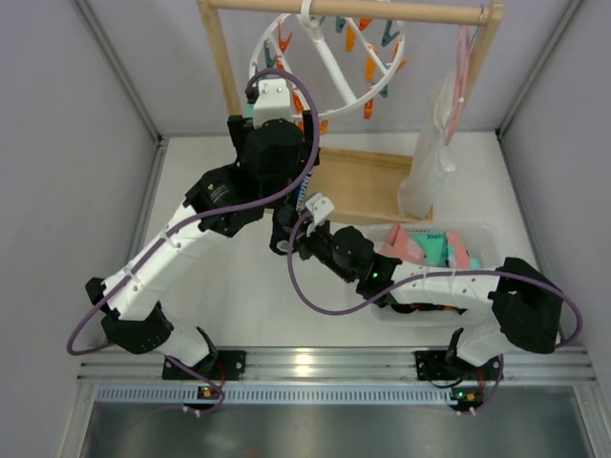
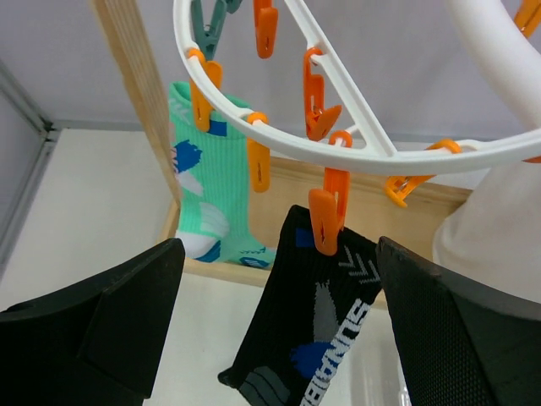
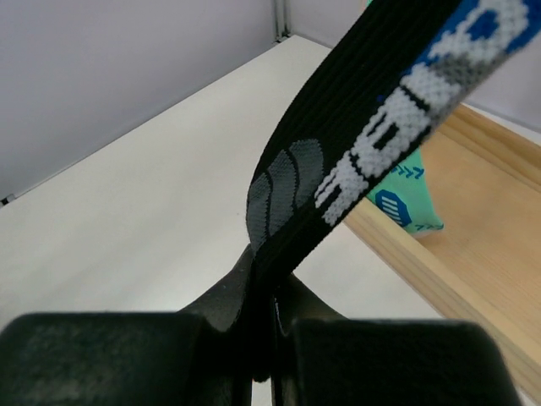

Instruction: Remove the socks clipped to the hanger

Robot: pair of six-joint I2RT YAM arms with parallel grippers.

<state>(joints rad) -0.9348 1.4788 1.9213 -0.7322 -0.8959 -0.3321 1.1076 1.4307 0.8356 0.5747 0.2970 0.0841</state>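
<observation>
The right gripper point(image 3: 266, 317) is clamped on the lower end of a black sock point(image 3: 372, 127). The fabric runs straight from the closed jaws toward 1 o'clock in the right wrist view.

A clear bin point(image 1: 482, 232) on the 3 o'clock side of the bench point(image 1: 191, 181) holds loose pink and teal socks point(image 1: 430, 250).

The left gripper point(image 2: 279, 279) is raised below the hanger point(image 2: 338, 135) with its jaws fully apart and holds nothing. One finger stands on each side of the black sock, and no contact is visible.

The top edge of the black sock is held by an orange clothespin point(image 2: 325, 216) on the white ring.

A teal sock point(image 2: 207, 186) hangs at 10 o'clock from the black sock, clipped to the ring rim just beside the upright of the wooden rack point(image 2: 135, 76).

In the top view the hanger sits at 12 o'clock on the rack's top bar. A white garment point(image 1: 425, 172) hangs at its 4 o'clock
</observation>
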